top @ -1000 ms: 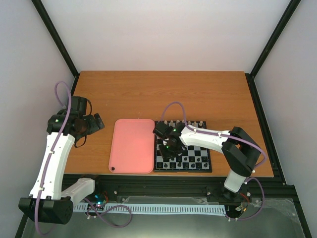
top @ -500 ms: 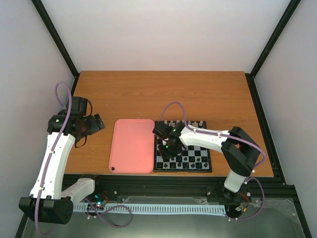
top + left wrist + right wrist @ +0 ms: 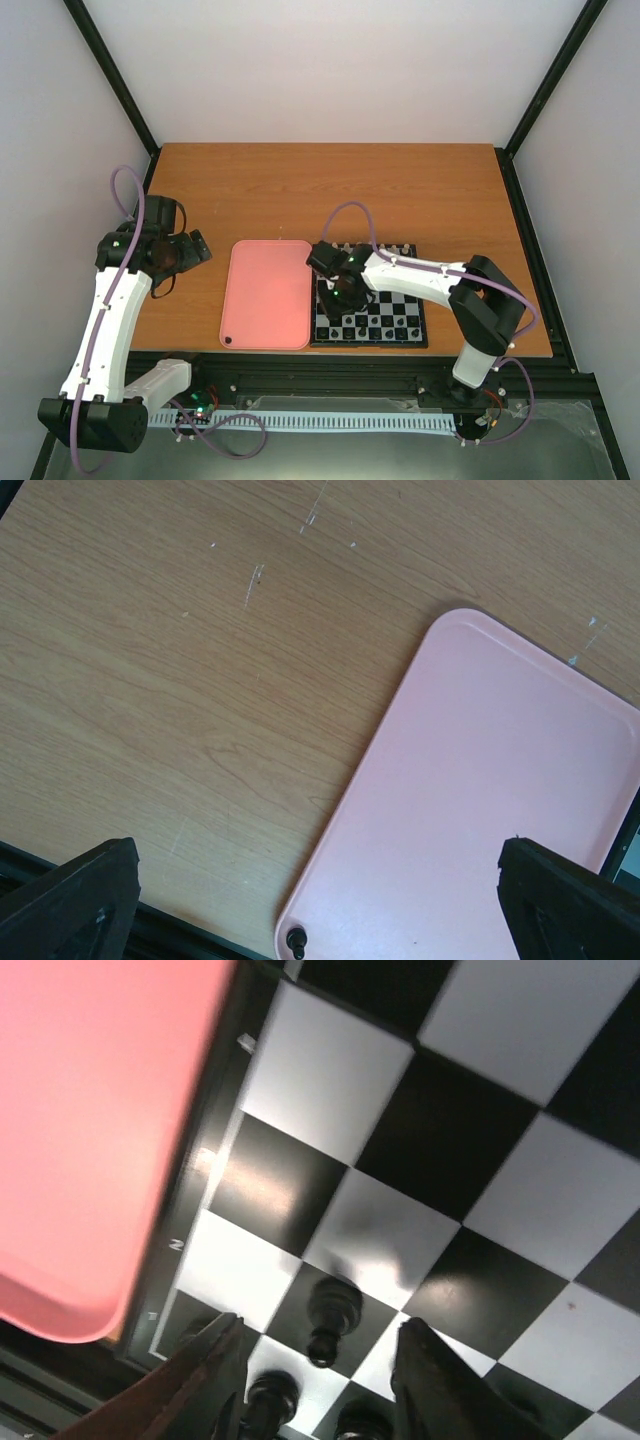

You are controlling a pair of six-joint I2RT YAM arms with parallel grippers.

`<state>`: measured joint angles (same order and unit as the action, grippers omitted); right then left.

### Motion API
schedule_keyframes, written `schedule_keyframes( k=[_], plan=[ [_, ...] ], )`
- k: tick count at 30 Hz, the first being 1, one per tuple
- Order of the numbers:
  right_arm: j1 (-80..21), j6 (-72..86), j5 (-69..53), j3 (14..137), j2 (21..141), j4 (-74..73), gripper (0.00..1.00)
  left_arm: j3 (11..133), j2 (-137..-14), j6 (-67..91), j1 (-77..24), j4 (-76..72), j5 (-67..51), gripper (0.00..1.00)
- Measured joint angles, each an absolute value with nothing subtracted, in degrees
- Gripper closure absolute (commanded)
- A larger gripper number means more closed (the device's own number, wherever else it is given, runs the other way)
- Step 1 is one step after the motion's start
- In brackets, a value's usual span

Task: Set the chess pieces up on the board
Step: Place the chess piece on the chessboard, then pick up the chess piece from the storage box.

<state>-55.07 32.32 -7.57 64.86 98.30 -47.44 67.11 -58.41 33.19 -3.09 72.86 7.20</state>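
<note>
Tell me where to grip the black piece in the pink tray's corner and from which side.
Grip the black piece by its upper body, coming straight down from above. It looks upright and tiny, tucked into the near left corner of the pink tray, so the raised rim would likely block a low sideways approach. The open left gripper is nearer.

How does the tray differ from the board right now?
The tray is plain pink and oblong; the board is black-and-white checked and square. The tray is nearly bare; the board carries many small pieces. Both lie flat on the table, side by side.
</note>
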Motion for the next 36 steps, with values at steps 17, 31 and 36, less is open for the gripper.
schedule_keyframes(
  k=[17,31,36],
  plan=[
    [-64.99,30.15,-13.69,93.71,115.24,-44.49,0.35,72.82,-59.07,33.17,-3.09,73.89,10.09,0.0],
    [-70.06,27.46,-22.06,115.94,134.89,-45.56,0.48,79.4,-61.69,33.17,-3.09,73.93,11.33,0.0],
    [-70.19,27.53,-23.33,119.26,137.4,-46.72,0.57,79.4,-61.69,33.17,-3.09,73.93,11.09,0.0]
  ],
)
